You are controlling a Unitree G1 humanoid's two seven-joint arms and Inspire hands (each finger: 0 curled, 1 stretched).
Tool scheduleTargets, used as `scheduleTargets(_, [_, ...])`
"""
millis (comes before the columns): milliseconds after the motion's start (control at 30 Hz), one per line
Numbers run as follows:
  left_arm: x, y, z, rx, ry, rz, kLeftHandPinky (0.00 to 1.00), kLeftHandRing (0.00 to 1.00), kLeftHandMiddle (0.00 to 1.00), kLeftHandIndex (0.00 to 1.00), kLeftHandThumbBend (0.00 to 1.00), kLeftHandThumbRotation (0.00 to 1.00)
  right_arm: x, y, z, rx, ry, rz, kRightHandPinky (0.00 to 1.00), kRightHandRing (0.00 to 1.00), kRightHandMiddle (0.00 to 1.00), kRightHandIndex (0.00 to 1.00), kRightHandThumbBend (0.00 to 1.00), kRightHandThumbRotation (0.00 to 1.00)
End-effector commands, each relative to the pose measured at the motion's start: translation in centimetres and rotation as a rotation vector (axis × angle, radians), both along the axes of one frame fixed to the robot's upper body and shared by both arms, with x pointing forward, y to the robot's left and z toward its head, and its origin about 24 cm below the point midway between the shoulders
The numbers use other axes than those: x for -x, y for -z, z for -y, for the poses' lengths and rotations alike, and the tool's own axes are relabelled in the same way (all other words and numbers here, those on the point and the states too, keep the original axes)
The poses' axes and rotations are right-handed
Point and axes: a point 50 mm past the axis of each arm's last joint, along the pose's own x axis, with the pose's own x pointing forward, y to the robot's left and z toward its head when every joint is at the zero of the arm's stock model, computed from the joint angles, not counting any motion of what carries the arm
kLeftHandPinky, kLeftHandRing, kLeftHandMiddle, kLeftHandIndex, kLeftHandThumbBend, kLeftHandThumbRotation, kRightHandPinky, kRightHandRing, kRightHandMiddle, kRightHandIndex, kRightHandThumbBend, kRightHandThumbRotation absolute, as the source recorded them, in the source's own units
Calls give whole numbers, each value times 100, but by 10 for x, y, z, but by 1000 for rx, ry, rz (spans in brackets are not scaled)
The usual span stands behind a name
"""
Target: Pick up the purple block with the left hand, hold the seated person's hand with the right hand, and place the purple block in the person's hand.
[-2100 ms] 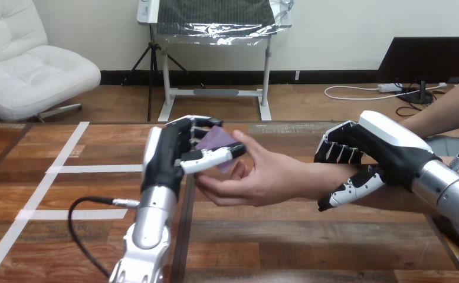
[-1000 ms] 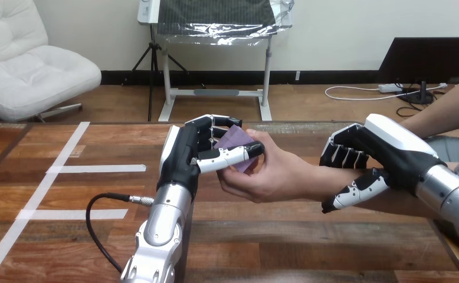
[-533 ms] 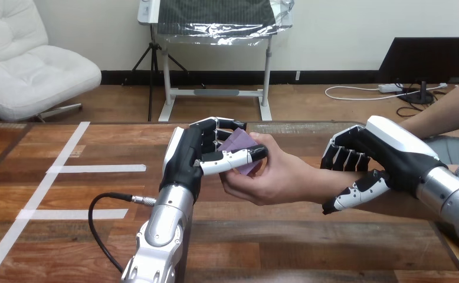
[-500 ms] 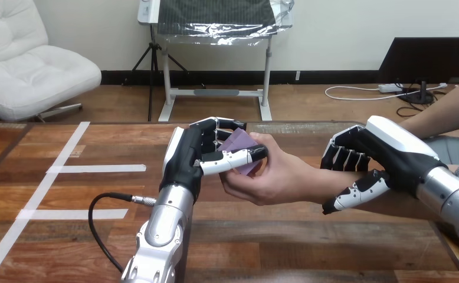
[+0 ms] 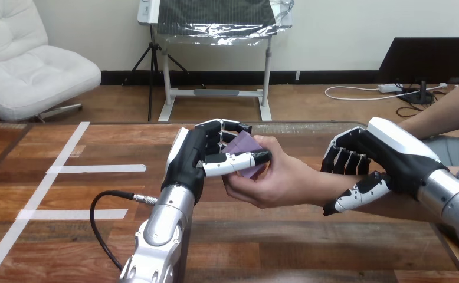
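Worktop (image 5: 310, 247) boards and tape lines sit where they did two seconds ago, so the shifts here are real moves, not the camera's. The biggest is the left arm (image 5: 156, 233): it has swung toward the view's right, carrying the left robot hand (image 5: 190, 160) along, still right up against the person's hand (image 5: 281, 180). The person's hand still has its fingers curled upward against the block.

The right robot hand (image 5: 386, 156) has hardly moved. Its fingers wrap over the person's wrist (image 5: 326, 184) from above and its thumb comes round from below, so that part of the task looks settled.

The purple block (image 5: 243, 143) remains pinched between the left robot hand's thumb (image 5: 233, 160) and the fingers behind it, but it has travelled with the arm and still sits within the person's cupped hand, touching their fingertips.

By my reading the handover is nearly done. Only the release is left, with the left robot hand then drawing back to the view's left so that the block stays in the person's grasp.
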Motion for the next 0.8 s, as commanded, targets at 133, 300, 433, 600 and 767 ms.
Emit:
scheduleTargets(133, [2, -9, 21, -81, 136, 23, 48, 58, 63, 64, 73, 51, 9, 23, 0, 4, -7, -81, 44, 49, 52, 54, 93, 12])
scheduleTargets(300, [3, -10, 18, -85, 131, 29, 57, 67, 71, 72, 79, 72, 9, 22, 0, 26, -11, -82, 48, 54, 59, 60, 89, 23])
scheduleTargets(433, [3, -11, 15, -96, 116, 39, 63, 71, 74, 74, 78, 80, 10, 22, 1, 26, -11, -81, 51, 58, 63, 64, 87, 29])
scheduleTargets(600, [3, -11, 13, -107, 102, 46, 67, 74, 74, 75, 74, 88, 10, 22, 1, 30, -15, -74, 54, 62, 67, 69, 85, 37])
scheduleTargets(767, [3, -11, 10, -104, 89, 48, 68, 74, 73, 75, 73, 93, 10, 22, 1, 34, -17, -65, 58, 67, 70, 72, 84, 44])
